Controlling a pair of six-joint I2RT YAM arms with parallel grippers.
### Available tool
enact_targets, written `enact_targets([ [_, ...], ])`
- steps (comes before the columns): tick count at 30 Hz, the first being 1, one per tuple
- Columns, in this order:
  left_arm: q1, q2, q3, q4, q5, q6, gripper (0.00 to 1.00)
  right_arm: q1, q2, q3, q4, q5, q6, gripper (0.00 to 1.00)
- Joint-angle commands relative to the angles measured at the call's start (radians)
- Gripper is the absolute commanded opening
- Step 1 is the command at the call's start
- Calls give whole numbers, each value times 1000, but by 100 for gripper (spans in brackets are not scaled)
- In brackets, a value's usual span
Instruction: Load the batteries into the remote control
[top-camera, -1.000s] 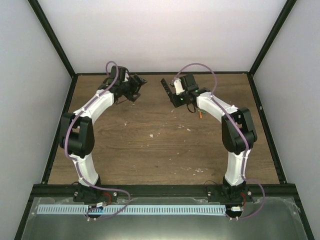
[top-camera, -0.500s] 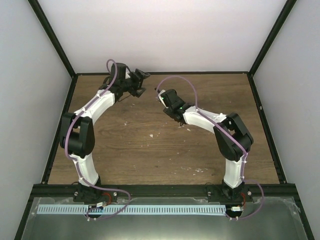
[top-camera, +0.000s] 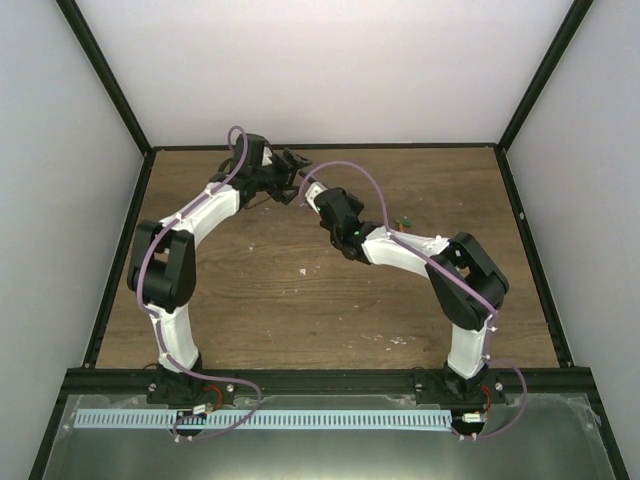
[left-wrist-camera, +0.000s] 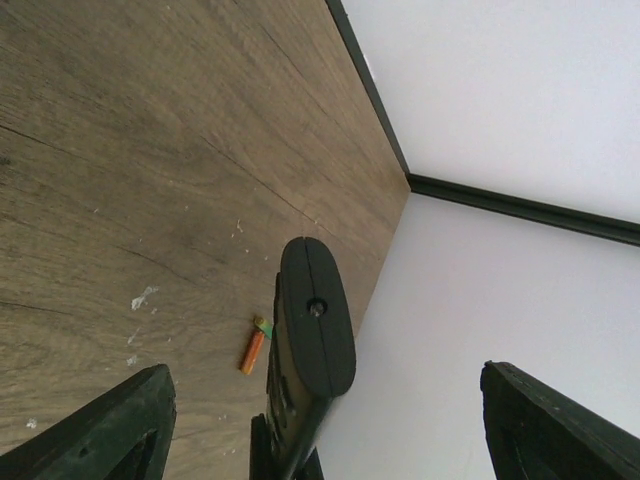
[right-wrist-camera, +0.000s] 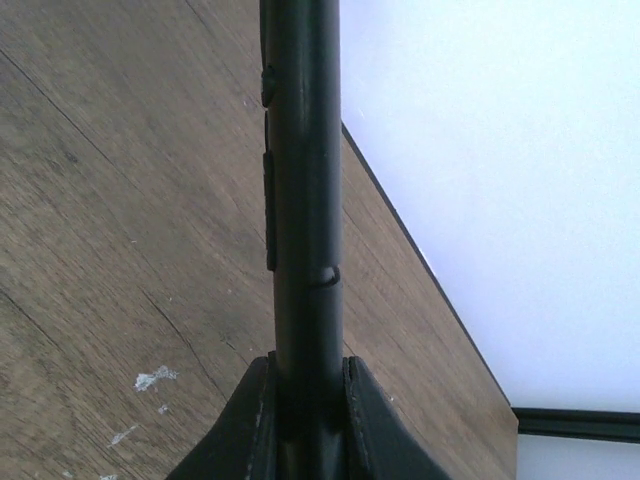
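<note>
Well, under both sets of jaws runs the wooden table (top-camera: 300, 300), its brown boards reaching the pale walls (top-camera: 320, 70) beyond my fingertips. My left arm (top-camera: 170, 270) and right arm (top-camera: 465, 280) both bend inward, so the two wrists meet near the far edge of the wood. My left gripper (top-camera: 291, 170) is spread wide. In its own wrist view, one of the dark fingers (left-wrist-camera: 120, 425) sits low at either side, with a broad gap between them. My right gripper (right-wrist-camera: 308, 430) is pressed together on the remote control (right-wrist-camera: 300, 150). It pinches the near end of the slim black body edge-on, and the rest runs straight out past those fingertips, with small side buttons showing along its edge. The remote's free end stands in the gap of my left jaws and touches neither finger. Two batteries lie flat on the wood beyond my left jaws, well apart from them, and seen from there they are just beside the remote's outline. One is orange, and the other, a green one, lies across its far end. Pale chips (left-wrist-camera: 143, 297) fleck the boards near them, below the jaws.
</note>
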Motion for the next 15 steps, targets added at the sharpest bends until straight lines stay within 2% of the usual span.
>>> enact_targets([
  [1,-8,6,-11,29,18,-14,83,21,-48,-21,89,22,-41,1],
  [3,-13,5,-13,30,16,-17,82,28,-47,-24,94,21,-49,1],
  [8,-24,4,-30,57,21,-29,57,40,-38,-27,107,36,-68,1],
  [12,-27,4,-32,42,19,-18,55,48,-49,-33,122,44,-79,1],
  [15,-27,-1,-39,42,16,-16,44,50,-49,-38,136,51,-93,1],
])
